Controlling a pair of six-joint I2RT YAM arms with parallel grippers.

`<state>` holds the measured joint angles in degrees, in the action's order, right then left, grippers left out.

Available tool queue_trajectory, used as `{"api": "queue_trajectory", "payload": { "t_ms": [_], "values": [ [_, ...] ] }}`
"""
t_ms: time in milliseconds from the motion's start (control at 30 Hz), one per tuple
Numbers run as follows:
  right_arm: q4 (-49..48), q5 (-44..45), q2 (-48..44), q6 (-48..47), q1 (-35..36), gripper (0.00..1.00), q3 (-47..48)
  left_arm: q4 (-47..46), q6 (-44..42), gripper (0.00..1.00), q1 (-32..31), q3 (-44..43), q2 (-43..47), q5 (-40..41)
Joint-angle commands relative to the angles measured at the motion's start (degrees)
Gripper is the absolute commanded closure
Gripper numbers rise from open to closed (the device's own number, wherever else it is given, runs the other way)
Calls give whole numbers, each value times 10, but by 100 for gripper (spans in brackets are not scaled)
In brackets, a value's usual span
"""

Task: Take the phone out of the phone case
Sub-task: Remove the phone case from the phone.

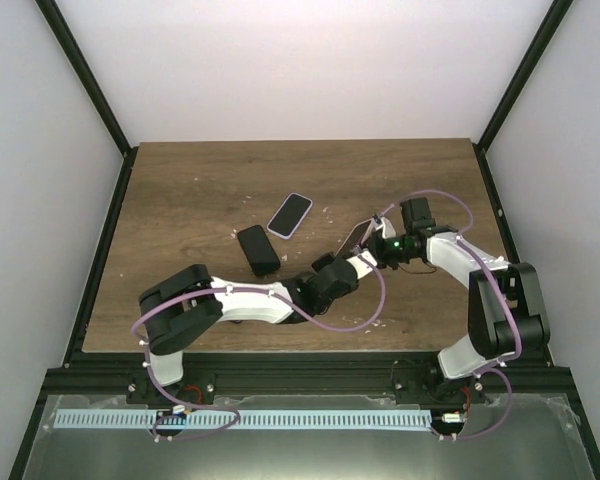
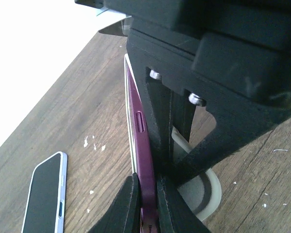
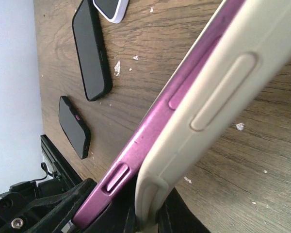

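**1. Task item, pos.**
The phone (image 2: 140, 145), purple-bodied, is held off the table (image 1: 180, 190) at right of centre, between the two grippers. It is turned edge-on, so its side buttons are seen in both wrist views. The phone case (image 3: 223, 82), cream-coloured, lies against one face of the phone. In the right wrist view the case is seen peeled away at the lower end: the purple side edge is exposed beside the cream wall, and the two parts diverge near the fingers. The phone is thus only partly seated in the case.

**2. L gripper**
The left gripper (image 2: 145, 201) is closed on the phone. The fingers (image 2: 128, 206) are pressed against opposite faces of the purple body at its end, w/ no gap seen.

**3. R gripper**
The right gripper (image 3: 145, 221) is closed as well. The rounded corner of the case is seen pinched between its fingers (image 3: 182, 224). Whether the phone edge is also caught there cannot be told.

**4. Other items on table**
- A black phone (image 1: 258, 249) is laid flat, left of the held assy.
- A white-edged phone (image 1: 290, 215) is laid flat, screen up, just beyond the black one and apart from it.
- Pale specks are scattered over the wood surface.
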<state>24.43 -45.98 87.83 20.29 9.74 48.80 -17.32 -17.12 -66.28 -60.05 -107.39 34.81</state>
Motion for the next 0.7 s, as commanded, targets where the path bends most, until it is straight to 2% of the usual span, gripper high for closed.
{"api": "queue_trajectory", "payload": {
  "t_ms": [0,667],
  "values": [
    [-5,63,-15,-42,0,99,0,27,30,100,12,4,45,-16],
    [-16,97,-23,-60,0,99,-1,36,108,100,51,37,101,-62]
  ]
}}
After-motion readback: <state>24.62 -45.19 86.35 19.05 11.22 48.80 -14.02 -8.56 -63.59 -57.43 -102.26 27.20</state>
